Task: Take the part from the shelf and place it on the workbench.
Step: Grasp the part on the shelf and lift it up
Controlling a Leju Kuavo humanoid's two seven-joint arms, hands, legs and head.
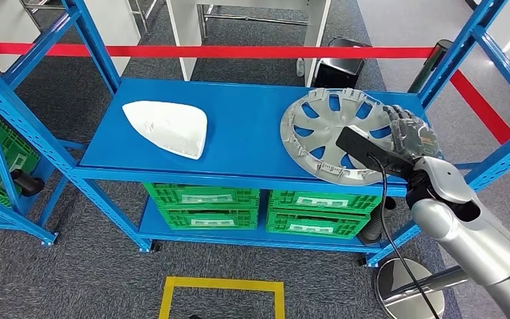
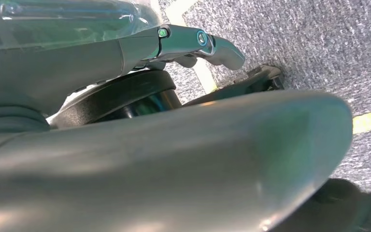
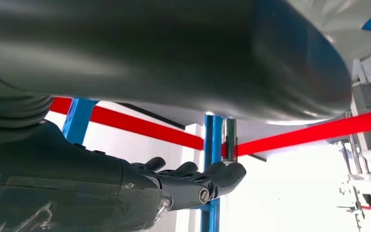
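Hubcap (image 1: 329, 136) apparently lies just beside right hand's (image 1: 413, 133) fingers (image 1: 398, 114).

Silver plastic hubcap (image 1: 335, 136) – glossy; blue painted-metal shelf (image 1: 246, 133) – smooth

The blue shelf (image 1: 246, 133) carries a white cover (image 1: 168, 127) and silver hubcap (image 1: 329, 136).

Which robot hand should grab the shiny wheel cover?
The right hand. It already reaches over the right edge of the silver wheel cover on the blue shelf. The left hand hangs by the floor.
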